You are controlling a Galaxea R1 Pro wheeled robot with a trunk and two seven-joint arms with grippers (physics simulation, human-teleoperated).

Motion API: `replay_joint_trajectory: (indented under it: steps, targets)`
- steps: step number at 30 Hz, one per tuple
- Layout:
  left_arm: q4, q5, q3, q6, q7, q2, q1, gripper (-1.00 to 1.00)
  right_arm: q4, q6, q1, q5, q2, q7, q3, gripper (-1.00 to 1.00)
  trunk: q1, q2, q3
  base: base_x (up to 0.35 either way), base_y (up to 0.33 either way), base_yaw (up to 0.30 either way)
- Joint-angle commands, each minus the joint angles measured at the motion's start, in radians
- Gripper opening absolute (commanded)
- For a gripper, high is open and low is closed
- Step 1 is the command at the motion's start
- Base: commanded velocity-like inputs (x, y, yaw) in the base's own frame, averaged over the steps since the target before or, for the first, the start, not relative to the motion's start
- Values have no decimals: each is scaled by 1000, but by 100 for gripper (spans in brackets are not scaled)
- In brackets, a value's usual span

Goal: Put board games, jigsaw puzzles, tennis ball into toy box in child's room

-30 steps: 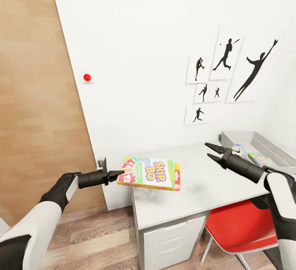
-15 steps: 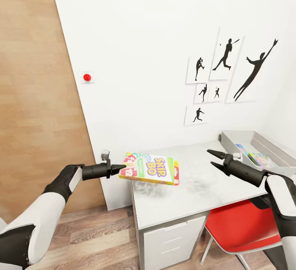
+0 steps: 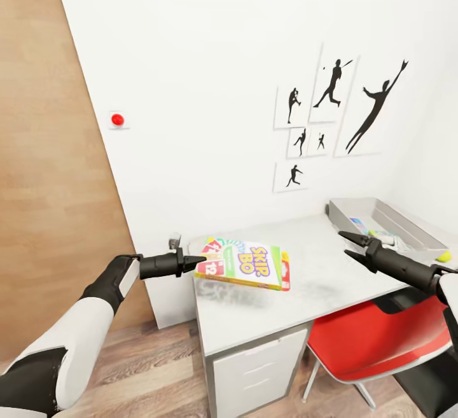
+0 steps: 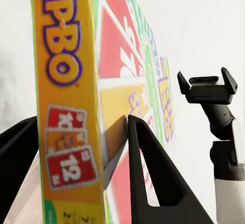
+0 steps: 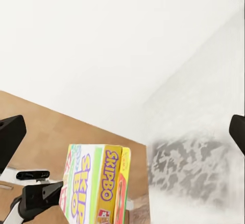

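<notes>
The left gripper [image 3: 194,259] is clamped on the near-left edge of the Skip-Bo board game [image 3: 245,264], holding the box flat just above the left part of the white table [image 3: 305,303]. In the left wrist view its two black fingers [image 4: 148,178] press either side of the box [image 4: 76,106], one against the back and one against the printed face. A soft shadow lies on the table directly under the box, so the game is lifted clear of the surface.

To the right, the right gripper [image 3: 351,245] hangs over the right part of the table with its fingers spread apart and nothing between them. From its wrist camera the held box [image 5: 99,188] appears edge-on, with the left gripper [image 5: 43,193] beside it.

Below the table's near edge are a white drawer unit [image 3: 254,367] and a red chair [image 3: 375,341] tucked under the right side.

Farther right, at the table's far-right corner, sits the grey toy box [image 3: 381,217], with colourful flat items already inside it. A small yellow-green tennis ball [image 3: 443,256] lies on the table just beside the box's near-right end.

On the white wall behind hang black silhouette pictures [image 3: 337,106], and a red button [image 3: 117,119] is set far to the left beside a wooden panel [image 3: 44,151].
</notes>
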Motion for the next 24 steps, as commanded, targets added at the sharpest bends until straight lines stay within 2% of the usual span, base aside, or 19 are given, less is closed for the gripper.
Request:
replay_joint_trajectory:
  steps: [1,9,16,18,20,24]
  targets:
    - [0,4,2,6,-2,0,-1,-100,1,4,-1,10,-3,10,-3,100,0,-2,-2,0,0,-264]
    - [0,5,0,-8,-10,1,-1,-100,-1,4,-1,11,-8,20,-10,100,0,-2,-6,0,0,-266]
    - [-2,7,4,-9,-18,8,-1,-100,-10,4,-1,13,-13,100,-24,100,0,-2,-9,0,0,-266]
    - [-3,8,6,-8,-20,23,-1,-100,-34,4,-1,11,-31,107,-33,100,0,-2,-11,0,0,-266]
    - [-4,9,6,-8,-21,51,-1,-100,-42,4,-1,10,-46,109,-37,100,0,-2,-12,0,0,-266]
    - [-4,9,6,-7,-36,93,-1,-100,-47,4,-1,10,-55,111,-39,100,0,-2,-15,0,0,-266]
